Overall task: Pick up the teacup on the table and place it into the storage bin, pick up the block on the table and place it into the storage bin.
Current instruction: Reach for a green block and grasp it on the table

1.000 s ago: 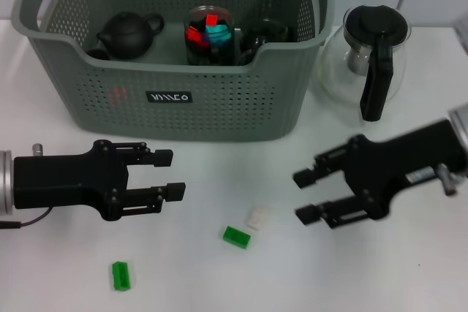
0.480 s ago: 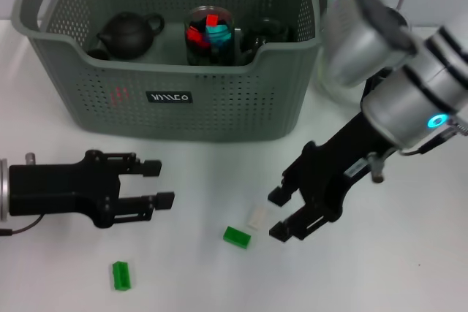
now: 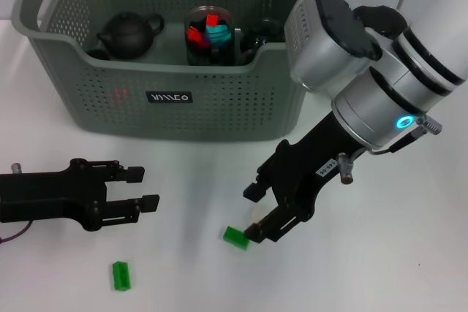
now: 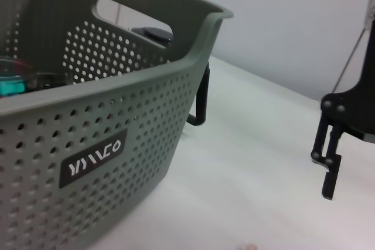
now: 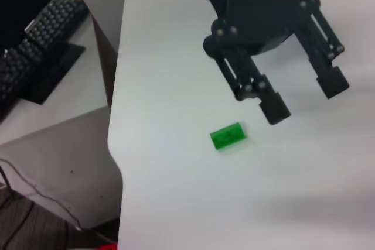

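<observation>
Hovering spread-fingered, my right hand straddles the small white block beside a green brick mid-tabletop; my left hand, near the left edge, gapes, its nearby green brick outside my right wrist view; the grey perforated plastic storage bin sits at the far edge.

A large grey storage bin with perforated walls, orange handle clips and a black label stands upright at the worktop's far edge. One green block lies on the white surface toward the near edge, near its middle; a second green block lies nearer the near-left corner, well apart.
</observation>
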Action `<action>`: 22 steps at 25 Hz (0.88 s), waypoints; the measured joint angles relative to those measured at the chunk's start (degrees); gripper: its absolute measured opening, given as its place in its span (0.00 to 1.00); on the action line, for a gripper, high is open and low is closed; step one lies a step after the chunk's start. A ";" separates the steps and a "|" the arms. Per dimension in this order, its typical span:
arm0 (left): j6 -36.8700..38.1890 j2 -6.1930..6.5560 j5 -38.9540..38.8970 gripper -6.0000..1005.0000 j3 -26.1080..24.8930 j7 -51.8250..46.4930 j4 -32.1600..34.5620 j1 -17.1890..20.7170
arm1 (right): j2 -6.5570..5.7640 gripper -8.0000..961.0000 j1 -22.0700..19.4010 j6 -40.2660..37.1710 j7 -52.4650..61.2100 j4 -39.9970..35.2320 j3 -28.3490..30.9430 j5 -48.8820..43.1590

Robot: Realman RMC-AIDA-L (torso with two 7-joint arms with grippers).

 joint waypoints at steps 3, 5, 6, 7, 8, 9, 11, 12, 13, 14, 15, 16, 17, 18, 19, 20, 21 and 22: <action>-0.18 -0.42 0.14 0.62 -0.08 0.04 0.08 0.01 | -0.04 0.65 0.04 -0.19 0.43 -0.57 -2.08 -1.57; -0.42 -0.64 0.15 0.62 -0.08 0.04 0.08 0.02 | 0.15 0.73 0.12 0.51 1.02 -0.81 -4.86 -2.86; -0.52 -0.64 0.15 0.62 -0.08 0.04 0.08 0.03 | 0.21 0.80 0.14 0.98 1.27 -0.91 -6.01 -3.17; -0.70 -0.69 0.14 0.62 -0.08 0.02 0.08 0.03 | 0.24 0.88 0.17 1.85 1.71 -1.29 -7.43 -3.24; -0.81 -0.70 0.11 0.62 -0.10 -0.01 0.08 0.02 | 0.27 0.87 0.16 2.10 1.88 -1.57 -7.85 -3.25; -0.85 -0.78 0.10 0.62 -0.09 -0.03 0.08 0.00 | 0.28 0.87 0.14 2.60 2.11 -2.18 -8.36 -3.25; -1.07 -0.95 0.12 0.62 -0.09 -0.04 0.36 -0.14 | 0.30 0.86 -0.01 3.28 2.24 -3.21 -8.98 -3.24; -1.26 -0.99 0.17 0.62 -0.08 -0.02 0.65 -0.21 | 0.33 0.85 -0.06 3.61 2.24 -3.80 -9.20 -3.21; -1.41 -1.00 0.19 0.62 -0.09 0.00 0.85 -0.25 | 0.35 0.85 -0.13 3.94 2.17 -4.34 -9.51 -3.19; -1.54 -1.01 0.19 0.62 -0.09 0.01 1.05 -0.30 | 0.37 0.85 -0.17 4.40 2.05 -4.87 -9.91 -3.18; -1.60 -1.01 0.18 0.62 -0.08 0.01 1.15 -0.32 | 0.39 0.85 -0.19 4.76 1.96 -5.04 -10.28 -3.18; -1.67 -1.01 0.09 0.62 -0.09 0.01 1.25 -0.32 | 0.39 0.85 -0.20 5.62 1.85 -5.21 -11.14 -3.18; -1.68 -1.01 -0.08 0.62 -0.09 0.00 1.25 -0.27 | 0.38 0.85 -0.22 6.53 1.75 -5.25 -12.21 -3.21; -1.68 -1.02 -0.20 0.62 -0.08 -0.03 1.21 -0.21 | 0.40 0.85 -0.22 7.15 1.71 -5.25 -13.22 -3.21; -1.68 -1.02 -0.29 0.62 -0.16 -0.07 1.10 -0.16 | 0.40 0.85 -0.23 8.11 1.68 -5.25 -14.45 -3.24; -1.68 -1.01 -0.32 0.62 -0.36 -0.13 1.01 -0.14 | 0.44 0.85 -0.23 9.01 1.66 -5.25 -15.80 -3.26; -1.68 -0.99 -0.35 0.62 -0.66 -0.20 0.95 -0.12 | 0.48 0.85 -0.23 9.79 1.66 -5.25 -17.14 -3.26; -1.68 -0.95 -0.35 0.62 -0.93 -0.22 0.96 -0.14 | 0.53 0.85 -0.23 10.46 1.65 -5.25 -18.46 -3.27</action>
